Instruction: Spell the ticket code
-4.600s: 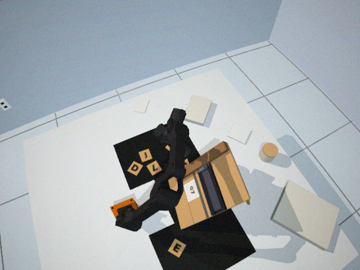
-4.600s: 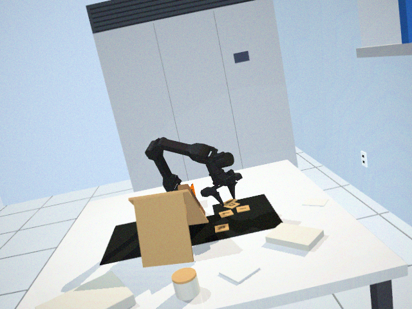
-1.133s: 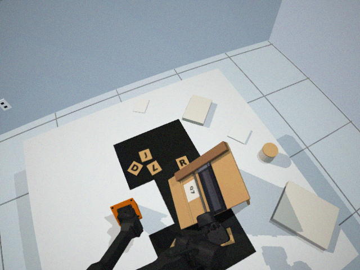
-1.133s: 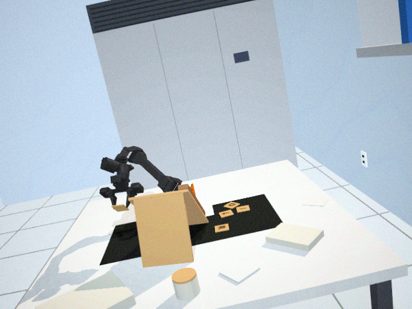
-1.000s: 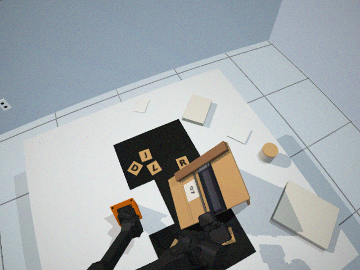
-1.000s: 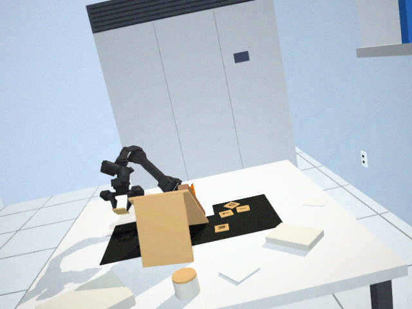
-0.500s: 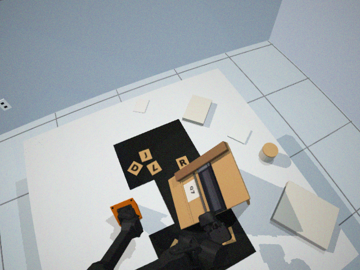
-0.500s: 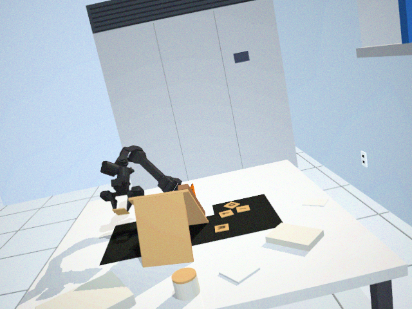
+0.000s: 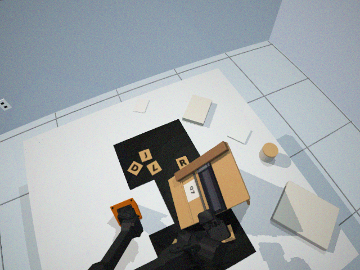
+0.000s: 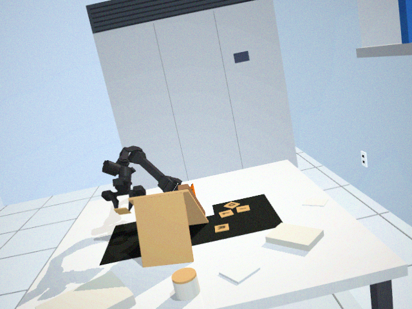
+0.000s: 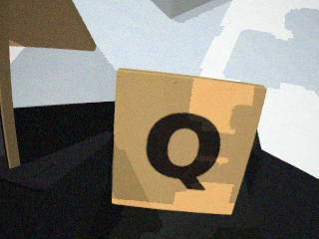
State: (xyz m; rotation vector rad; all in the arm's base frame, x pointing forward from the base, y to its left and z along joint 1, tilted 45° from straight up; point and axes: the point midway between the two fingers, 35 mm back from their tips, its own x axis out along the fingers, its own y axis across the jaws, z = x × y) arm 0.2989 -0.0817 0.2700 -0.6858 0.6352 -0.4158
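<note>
My gripper (image 10: 122, 208) (image 11: 181, 150) is shut on the Q tile (image 9: 230, 235) (image 10: 121, 211) (image 11: 131, 100), held above the counter beyond the board's open-end side. Its Q faces the wrist camera. The sloped board (image 9: 233, 181) (image 10: 163, 229) carries a dark rail (image 9: 212, 188) with no tile visible. The ticket (image 9: 189, 197) seems to read Q then 7 or L. Tiles D (image 9: 134, 168), J (image 9: 145, 155), one like L or 7 (image 9: 154, 167), and R (image 9: 182, 162) lie on the black mat (image 9: 162, 136). The arm hides part of the rail's near end.
A brown bar (image 9: 202, 161) stands along the board's far side. A lidded jar (image 9: 269, 152) (image 10: 185, 284), a large pale block (image 9: 307, 216) and a smaller block (image 9: 197, 109) (image 10: 294, 235) stand around it. The orange base plate (image 9: 135, 205) is at the arm's foot.
</note>
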